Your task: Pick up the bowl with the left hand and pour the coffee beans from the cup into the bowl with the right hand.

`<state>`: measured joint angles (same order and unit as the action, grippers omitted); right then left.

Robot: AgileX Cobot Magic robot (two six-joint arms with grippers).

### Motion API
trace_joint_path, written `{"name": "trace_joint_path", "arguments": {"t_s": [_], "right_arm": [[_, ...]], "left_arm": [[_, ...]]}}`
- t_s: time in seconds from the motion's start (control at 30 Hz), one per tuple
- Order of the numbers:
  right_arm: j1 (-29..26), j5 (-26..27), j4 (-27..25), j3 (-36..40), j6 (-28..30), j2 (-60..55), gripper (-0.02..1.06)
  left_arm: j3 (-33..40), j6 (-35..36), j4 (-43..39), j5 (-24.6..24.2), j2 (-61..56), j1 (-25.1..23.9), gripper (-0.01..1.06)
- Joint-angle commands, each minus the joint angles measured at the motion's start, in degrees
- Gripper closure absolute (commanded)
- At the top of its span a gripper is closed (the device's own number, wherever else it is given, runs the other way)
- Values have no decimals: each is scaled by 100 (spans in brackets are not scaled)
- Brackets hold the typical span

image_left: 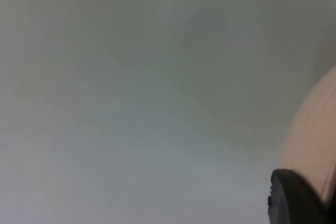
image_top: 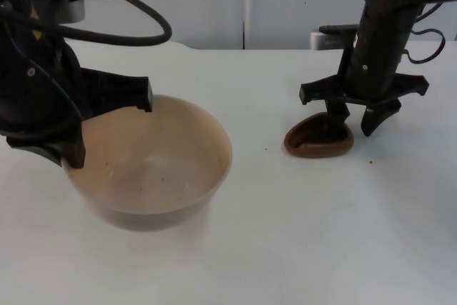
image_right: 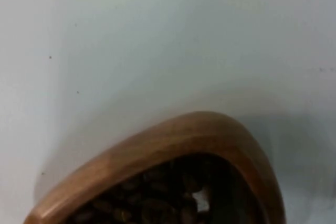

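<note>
Cup (image_right: 173, 145) holds coffee beans (image_right: 157, 203); bowl (image_top: 153, 166) nearly bare.

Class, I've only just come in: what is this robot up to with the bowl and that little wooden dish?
The left gripper is at the near-left rim of the beige bowl, one finger inside and one outside the wall; it has clamped. The bowl looks empty apart from a few specks. The right gripper is open, lowered over the brown wooden cup, one finger inside it and the other just beyond its right edge. The coffee beans are in the cup; nothing is poured yet, and only the cup appears to rest on the white table, with the bowl held above it.
</note>
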<state>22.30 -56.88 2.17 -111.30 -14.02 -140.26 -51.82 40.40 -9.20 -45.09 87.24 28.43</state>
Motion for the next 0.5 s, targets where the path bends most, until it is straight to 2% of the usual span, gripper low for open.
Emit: {"name": "trace_joint_path", "arguments": {"t_s": [0.0,0.47], "right_arm": [[27,7,51,-29,-18,-38,57],[27,20,51,-29,50,-38,64]], "left_arm": [[4,44,70,66,-36,36,105],[4,44,84,66,-36,36,105]]}}
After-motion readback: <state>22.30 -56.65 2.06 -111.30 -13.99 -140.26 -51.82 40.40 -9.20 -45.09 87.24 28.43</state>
